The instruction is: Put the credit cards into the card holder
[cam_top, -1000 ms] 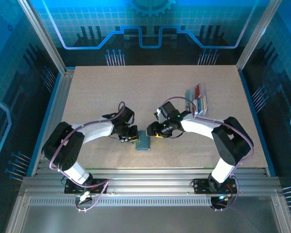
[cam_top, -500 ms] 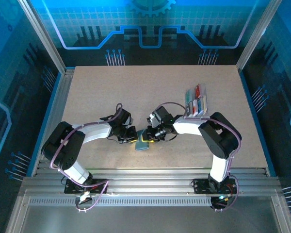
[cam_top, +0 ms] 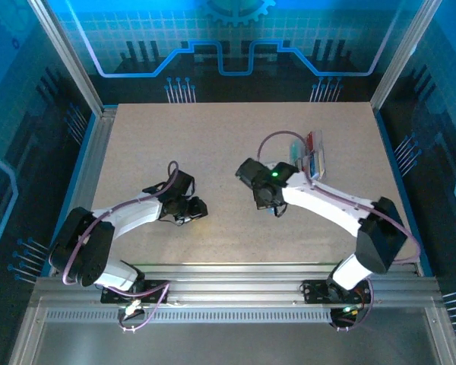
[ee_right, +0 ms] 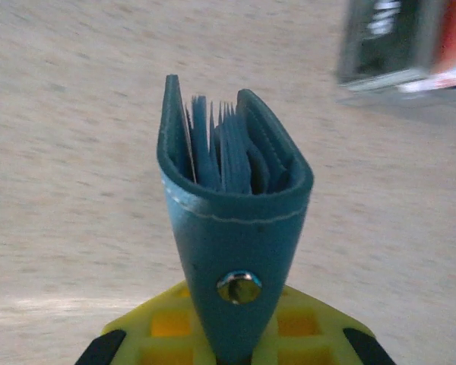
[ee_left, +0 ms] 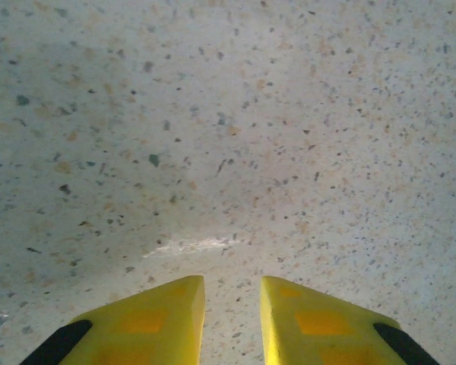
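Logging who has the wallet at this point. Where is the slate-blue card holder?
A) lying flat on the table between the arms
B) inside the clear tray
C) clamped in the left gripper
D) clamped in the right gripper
D: the right wrist view shows the card holder pinched between the yellow fingers of the right gripper, while the left gripper has just bare table between its fingers.

Quick headcount: two pincers, the left pincer (ee_left: 232,304) and the right pincer (ee_right: 232,327). One card holder (ee_right: 235,228), with one shiny snap stud (ee_right: 239,287) on it. One clear tray (cam_top: 310,154) on the one worktop (cam_top: 213,137). Credit cards (cam_top: 313,141) in the tray: I can make out red, teal and blue, so three at least, but they're too tiny to count properly.
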Robot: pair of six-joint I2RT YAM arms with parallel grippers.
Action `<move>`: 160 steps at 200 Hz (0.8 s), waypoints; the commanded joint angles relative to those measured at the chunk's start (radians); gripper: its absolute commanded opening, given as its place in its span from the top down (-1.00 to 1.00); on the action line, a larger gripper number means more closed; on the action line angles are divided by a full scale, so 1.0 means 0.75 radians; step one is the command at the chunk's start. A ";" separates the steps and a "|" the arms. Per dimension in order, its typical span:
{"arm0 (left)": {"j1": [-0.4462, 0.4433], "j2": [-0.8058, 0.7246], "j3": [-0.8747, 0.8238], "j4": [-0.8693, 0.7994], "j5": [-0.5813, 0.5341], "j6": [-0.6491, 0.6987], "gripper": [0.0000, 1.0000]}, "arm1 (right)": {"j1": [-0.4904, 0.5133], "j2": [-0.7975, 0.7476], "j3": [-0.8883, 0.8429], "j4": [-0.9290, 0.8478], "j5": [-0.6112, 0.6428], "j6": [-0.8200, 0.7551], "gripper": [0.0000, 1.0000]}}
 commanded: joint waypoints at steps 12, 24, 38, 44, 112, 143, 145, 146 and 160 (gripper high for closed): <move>0.011 -0.014 0.003 -0.079 -0.017 0.025 0.47 | 0.177 0.351 0.141 -0.369 0.283 0.135 1.00; 0.010 -0.023 0.005 -0.094 -0.018 0.029 0.47 | 0.224 0.452 0.205 -0.295 0.201 0.100 0.92; 0.014 -0.037 0.007 -0.104 -0.016 0.029 0.46 | 0.255 0.531 0.273 -0.166 0.062 0.024 0.66; 0.015 -0.044 0.007 -0.108 -0.016 0.028 0.46 | 0.259 0.551 0.294 -0.110 0.000 -0.007 0.49; -0.002 -0.054 0.069 -0.117 0.103 0.101 0.41 | 0.082 0.201 0.147 0.334 -0.574 -0.264 -0.16; -0.106 0.037 0.164 -0.091 0.134 0.131 0.34 | -0.095 -0.034 -0.057 0.337 -0.621 -0.332 -0.08; -0.116 0.046 0.173 -0.090 0.135 0.133 0.34 | -0.107 -0.042 -0.068 0.333 -0.619 -0.337 -0.07; -0.120 0.051 0.178 -0.089 0.135 0.134 0.34 | -0.114 -0.047 -0.073 0.332 -0.618 -0.340 -0.06; -0.177 0.127 0.247 -0.074 0.146 0.133 0.33 | -0.192 -0.089 -0.136 0.316 -0.599 -0.376 0.05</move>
